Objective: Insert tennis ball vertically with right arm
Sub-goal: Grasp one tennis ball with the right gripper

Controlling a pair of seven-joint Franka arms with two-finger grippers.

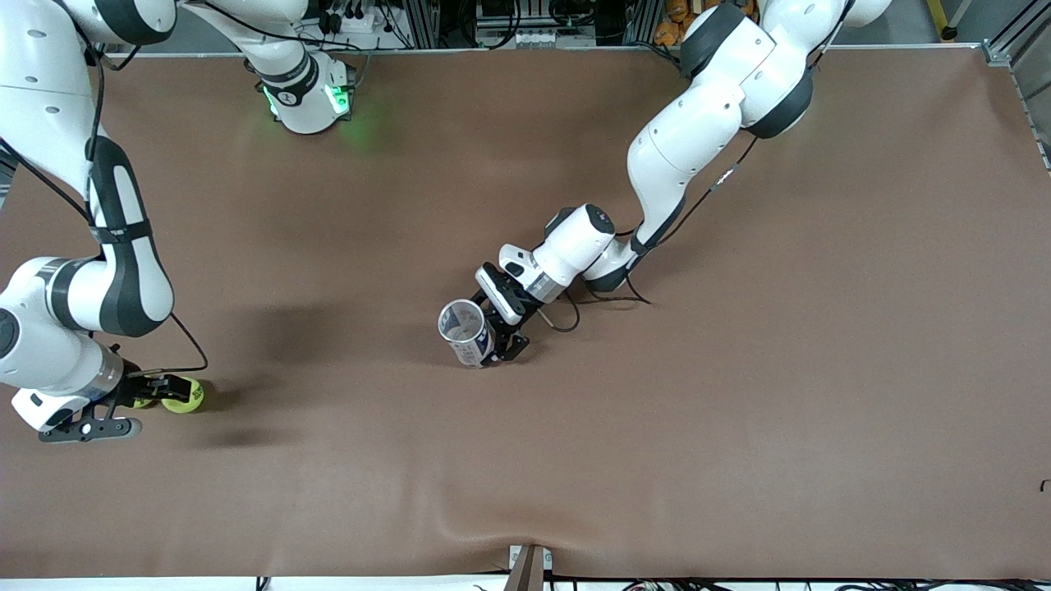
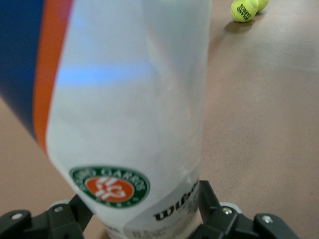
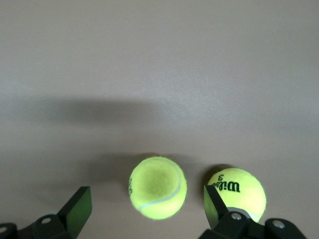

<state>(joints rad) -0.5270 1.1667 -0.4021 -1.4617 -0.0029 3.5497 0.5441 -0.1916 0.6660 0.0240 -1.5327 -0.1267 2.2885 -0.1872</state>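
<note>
At the table's middle, the left gripper (image 1: 493, 341) is clamped around a clear tennis ball can (image 1: 465, 332), which is tipped well over with its open mouth angled up and to the side. Its label shows a green and orange Roland Garros roundel (image 2: 109, 185), a black Wilson wordmark (image 2: 175, 205), and blue and orange bands higher up.

Toward the right arm's end of the table, the right gripper (image 1: 152, 392) is low over two tennis balls on the brown tabletop (image 1: 739, 427). Its fingers (image 3: 77, 211) are spread wide and grasp nothing. One tennis ball (image 3: 158, 187) lies in the gap between them. The second ball (image 3: 237, 193), printed "Wilson 3" in black, lies just beside the first, outside one finger, apart from the can.
</note>
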